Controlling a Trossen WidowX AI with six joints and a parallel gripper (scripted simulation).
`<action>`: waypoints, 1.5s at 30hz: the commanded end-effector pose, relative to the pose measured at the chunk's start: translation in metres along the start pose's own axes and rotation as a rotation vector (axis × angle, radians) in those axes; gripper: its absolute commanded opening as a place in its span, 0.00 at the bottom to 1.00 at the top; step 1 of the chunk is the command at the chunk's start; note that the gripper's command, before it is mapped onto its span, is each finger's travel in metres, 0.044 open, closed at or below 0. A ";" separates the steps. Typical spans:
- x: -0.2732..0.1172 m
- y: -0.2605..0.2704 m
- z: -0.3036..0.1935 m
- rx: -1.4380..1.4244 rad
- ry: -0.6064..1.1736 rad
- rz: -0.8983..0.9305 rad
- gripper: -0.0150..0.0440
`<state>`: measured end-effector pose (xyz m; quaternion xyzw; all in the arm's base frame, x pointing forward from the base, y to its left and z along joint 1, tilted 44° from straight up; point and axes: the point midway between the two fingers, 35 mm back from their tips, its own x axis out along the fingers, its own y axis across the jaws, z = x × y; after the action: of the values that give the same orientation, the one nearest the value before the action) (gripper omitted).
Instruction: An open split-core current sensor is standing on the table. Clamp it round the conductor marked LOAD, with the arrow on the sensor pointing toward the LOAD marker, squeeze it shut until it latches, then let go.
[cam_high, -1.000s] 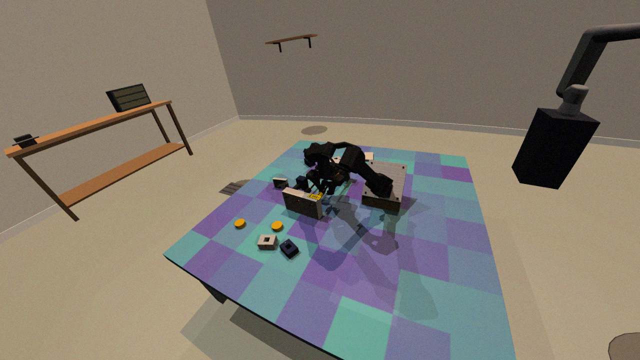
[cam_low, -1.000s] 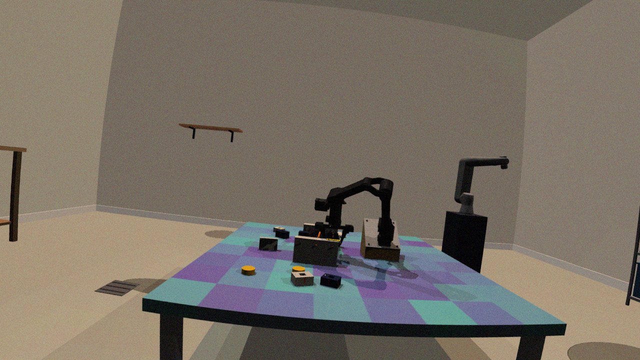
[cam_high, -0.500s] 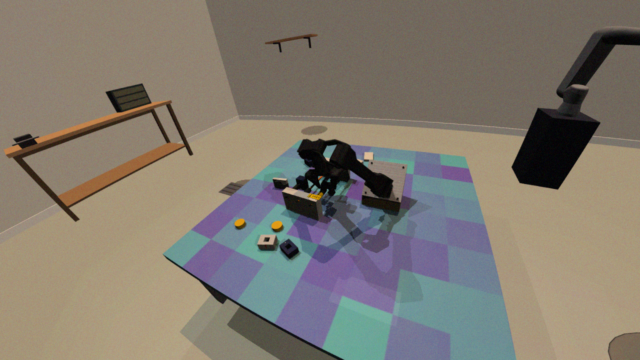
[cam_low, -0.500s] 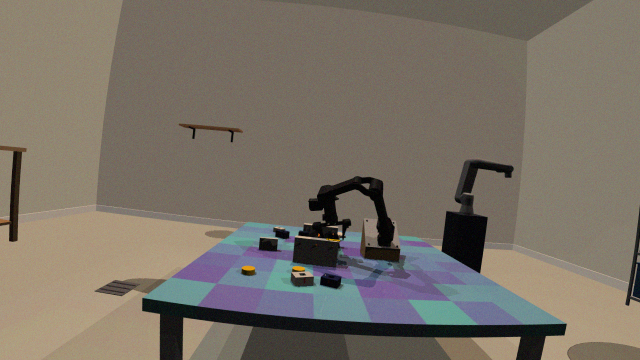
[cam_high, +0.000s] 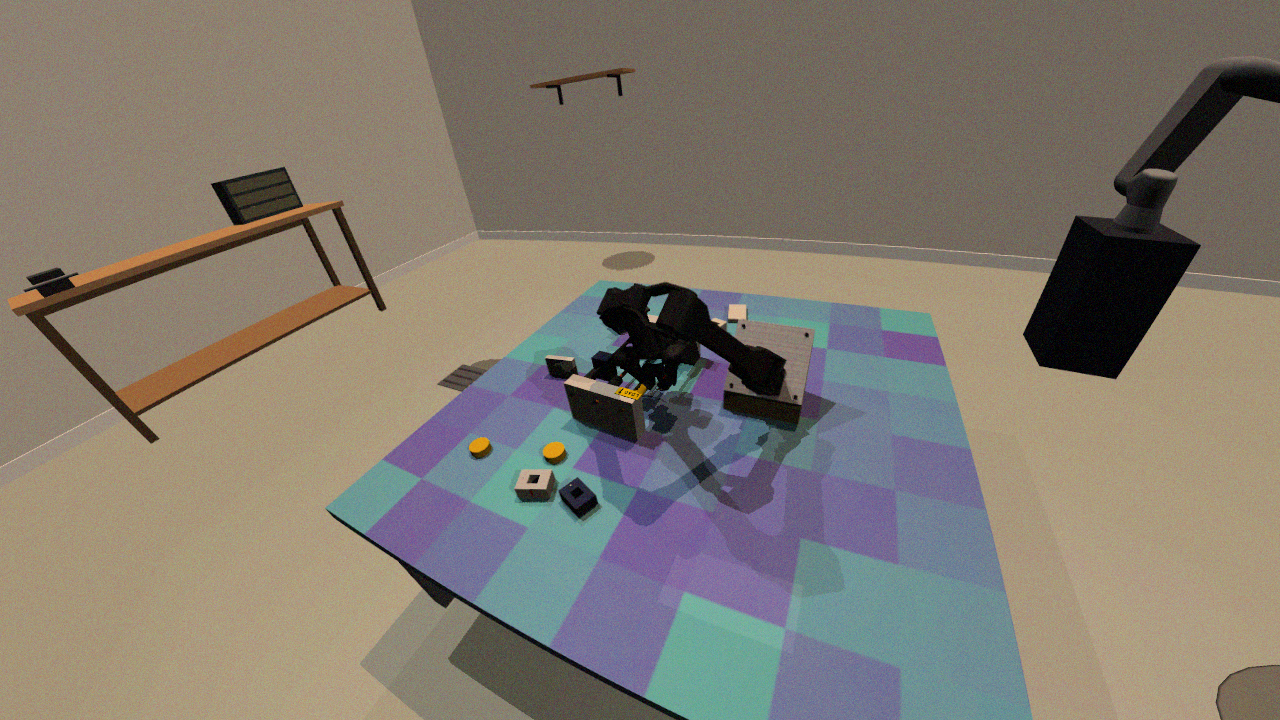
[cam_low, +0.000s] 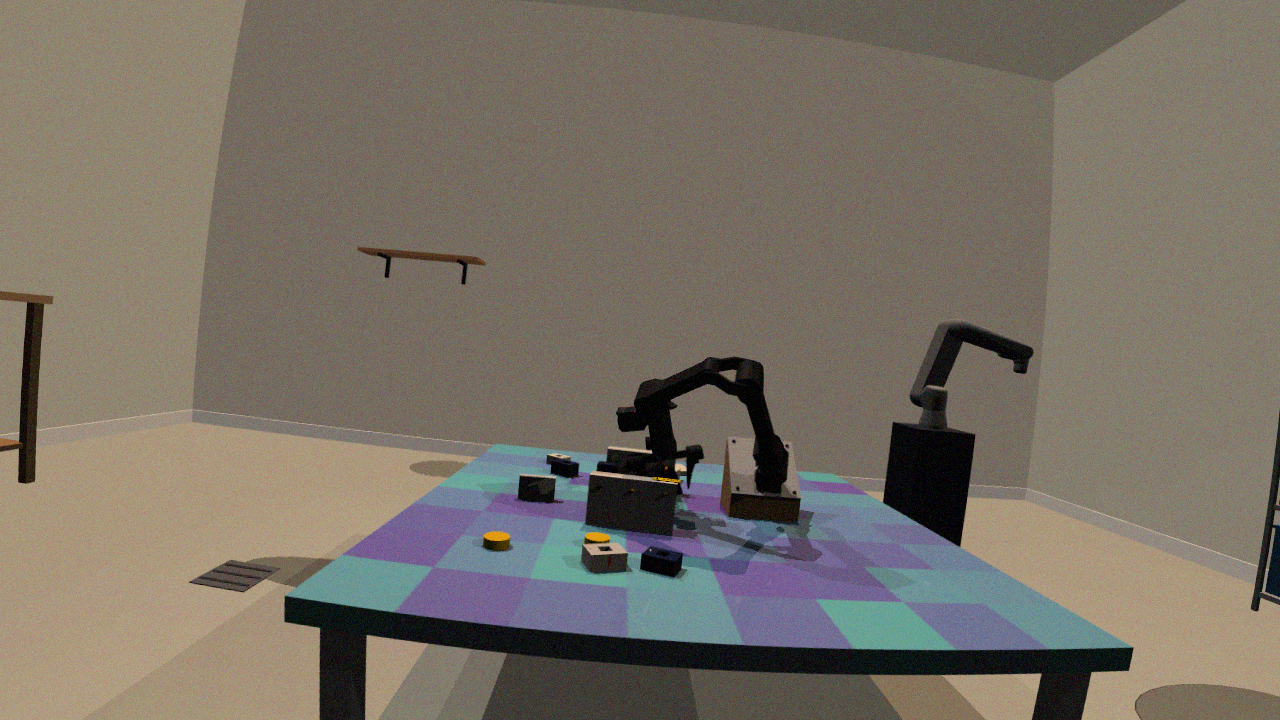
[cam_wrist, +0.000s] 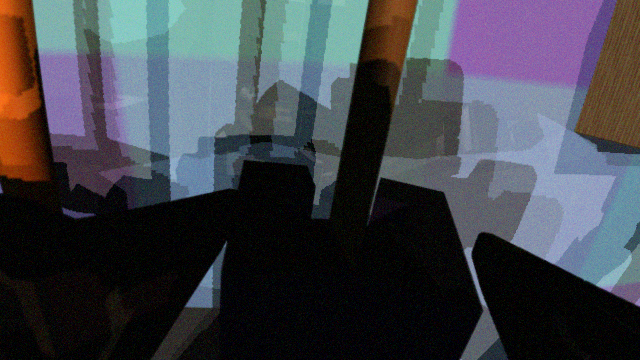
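In the wrist view a dark sensor block (cam_wrist: 345, 270) sits round the middle orange conductor (cam_wrist: 385, 40), which runs up and away from it. A second orange conductor (cam_wrist: 20, 100) runs along the left edge. My gripper (cam_wrist: 356, 222) is open, with one finger on each side of the sensor and gaps between them. The sensor's arrow and latch are hidden in shadow. In the top view the gripper (cam_high: 657, 371) hangs low behind a grey end block (cam_high: 604, 407) that bears a yellow label (cam_high: 631, 392). It also shows in the exterior view (cam_low: 671, 465).
The arm's base block (cam_high: 769, 371) stands right of the conductors. Two orange discs (cam_high: 480, 445) (cam_high: 554, 450), a pale small block (cam_high: 534, 484) and a dark one (cam_high: 578, 496) lie nearer the front. Small boxes (cam_high: 560, 365) stand behind. A second arm on a black pedestal (cam_high: 1109, 295) stands off the table.
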<state>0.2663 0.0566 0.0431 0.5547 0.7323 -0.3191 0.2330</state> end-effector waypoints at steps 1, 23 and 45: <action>0.003 -0.003 0.001 0.008 0.004 -0.010 1.00; -0.005 -0.016 0.001 0.009 0.003 -0.012 1.00; -0.004 -0.017 0.001 0.014 0.010 -0.016 0.80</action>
<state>0.2539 0.0511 0.0478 0.5539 0.7347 -0.3175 0.2293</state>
